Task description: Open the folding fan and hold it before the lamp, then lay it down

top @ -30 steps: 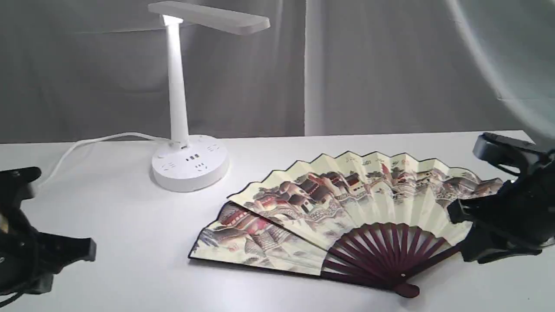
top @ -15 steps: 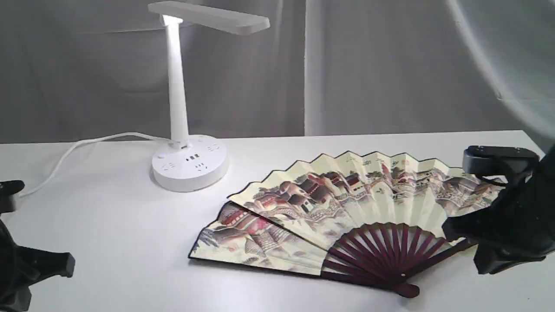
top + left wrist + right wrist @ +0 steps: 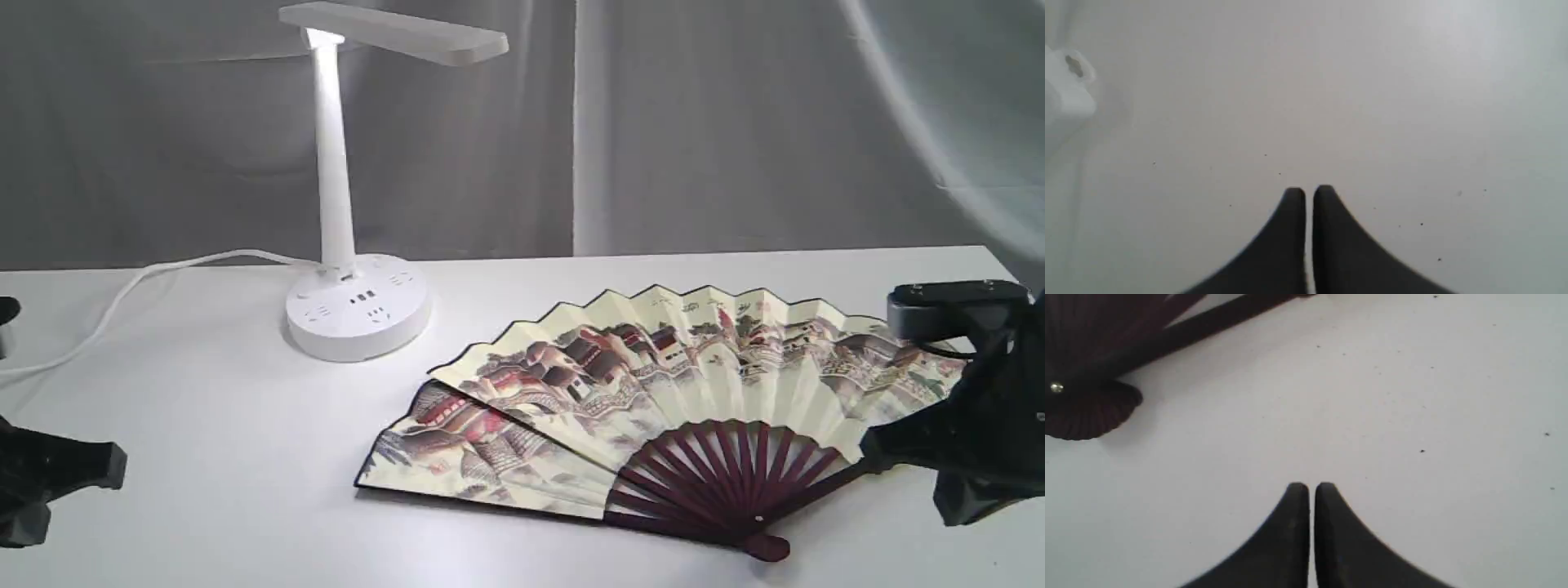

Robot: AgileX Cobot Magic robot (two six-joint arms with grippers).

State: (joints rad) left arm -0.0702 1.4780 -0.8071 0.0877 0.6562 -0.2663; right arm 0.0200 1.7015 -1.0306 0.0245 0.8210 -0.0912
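Note:
The folding fan (image 3: 653, 384) lies spread open and flat on the white table (image 3: 245, 425), painted side up, with its maroon ribs (image 3: 727, 474) fanning out from the pivot (image 3: 763, 545) near the front edge. The white lamp (image 3: 336, 204) stands lit at the back left, apart from the fan. My right gripper (image 3: 878, 449) hovers just off the fan's right guard; in the right wrist view the right gripper (image 3: 1310, 486) is shut on nothing, with the fan's pivot (image 3: 1086, 408) off to one side. My left gripper (image 3: 114, 467) sits at the far left, and in the left wrist view the left gripper (image 3: 1308, 191) is shut and empty over bare table.
The lamp's white cord (image 3: 139, 282) runs from the round base (image 3: 357, 318) to the left table edge. A blurred white object (image 3: 1067, 90) shows at the rim of the left wrist view. A grey curtain (image 3: 694, 122) hangs behind the table.
The right gripper has closed its jaws and drawn back to the right, off the fan's guard. The left arm has pulled further left. The fan has stayed where it lies.

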